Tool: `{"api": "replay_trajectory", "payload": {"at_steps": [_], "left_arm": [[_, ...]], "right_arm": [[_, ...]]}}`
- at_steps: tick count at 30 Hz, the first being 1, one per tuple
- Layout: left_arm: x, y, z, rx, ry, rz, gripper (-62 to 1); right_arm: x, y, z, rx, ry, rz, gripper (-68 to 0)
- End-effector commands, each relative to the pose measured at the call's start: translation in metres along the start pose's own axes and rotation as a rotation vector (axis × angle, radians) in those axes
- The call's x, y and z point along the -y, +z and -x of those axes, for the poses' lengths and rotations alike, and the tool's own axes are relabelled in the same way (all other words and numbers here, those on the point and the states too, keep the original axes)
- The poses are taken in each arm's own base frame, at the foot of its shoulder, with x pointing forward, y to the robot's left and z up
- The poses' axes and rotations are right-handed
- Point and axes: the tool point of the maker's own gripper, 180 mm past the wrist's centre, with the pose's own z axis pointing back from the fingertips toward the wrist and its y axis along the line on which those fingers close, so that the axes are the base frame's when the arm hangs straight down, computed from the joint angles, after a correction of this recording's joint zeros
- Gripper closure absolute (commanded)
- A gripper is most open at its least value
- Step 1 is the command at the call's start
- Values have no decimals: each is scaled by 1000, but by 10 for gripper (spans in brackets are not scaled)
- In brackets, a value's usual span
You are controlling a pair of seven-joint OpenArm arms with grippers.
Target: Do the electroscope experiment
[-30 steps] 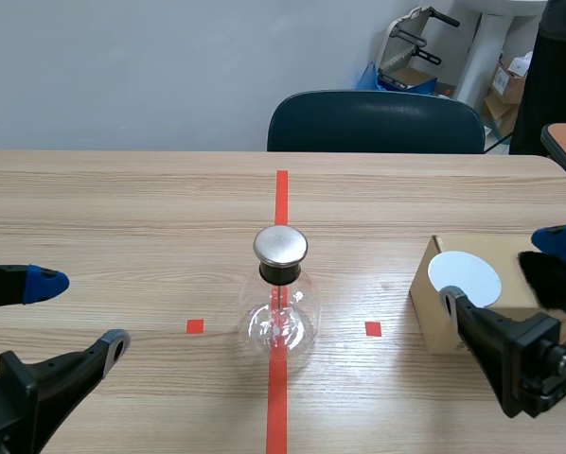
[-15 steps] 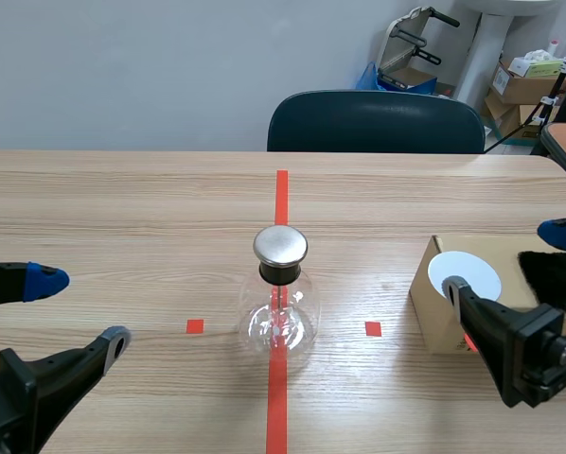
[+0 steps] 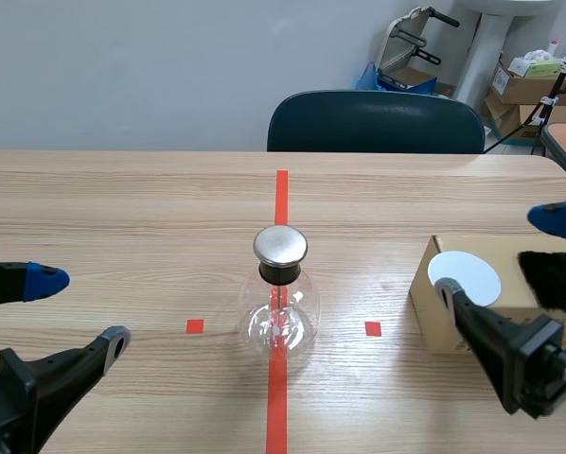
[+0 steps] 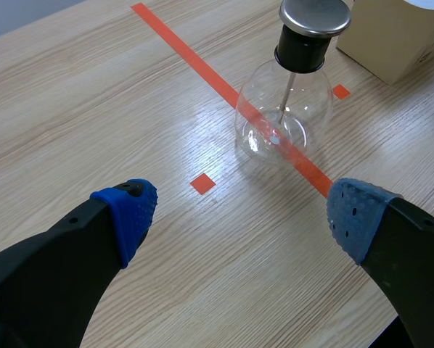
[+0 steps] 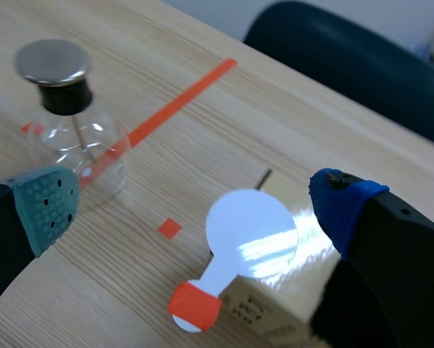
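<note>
Both grippers gape wide, holding nothing. The electroscope flask point(image 3: 280, 307) stands on the red tape line point(image 3: 281, 194); the left gripper point(image 3: 79, 312) sits at its eight o'clock, the right gripper point(image 3: 502, 255) at its three o'clock, over the cardboard box point(image 3: 430, 317), where the white disc paddle point(image 3: 465, 277) lies.

Central flask point(image 3: 280, 305), box point(image 3: 431, 312) near right gripper point(image 3: 499, 257)

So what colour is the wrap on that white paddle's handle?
Orange-red; the paddle shows best in the right wrist view.
</note>
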Motion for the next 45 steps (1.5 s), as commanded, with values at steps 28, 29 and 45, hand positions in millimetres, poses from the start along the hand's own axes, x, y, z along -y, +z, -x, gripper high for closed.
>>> {"api": "replay_trajectory", "payload": {"at_steps": [28,29,45], "left_arm": [[59,18,-32,127,-179,446,-506],[62,19,-33,133,-174,463,-506],[70,32,-45,157,-161,595,-506]], "right_arm": [[-37,29,82,-168,1369,164,-679],[-34,26,82,-164,1374,188,-679],[-8,-8,90,-210,1383,360,-679]]}}
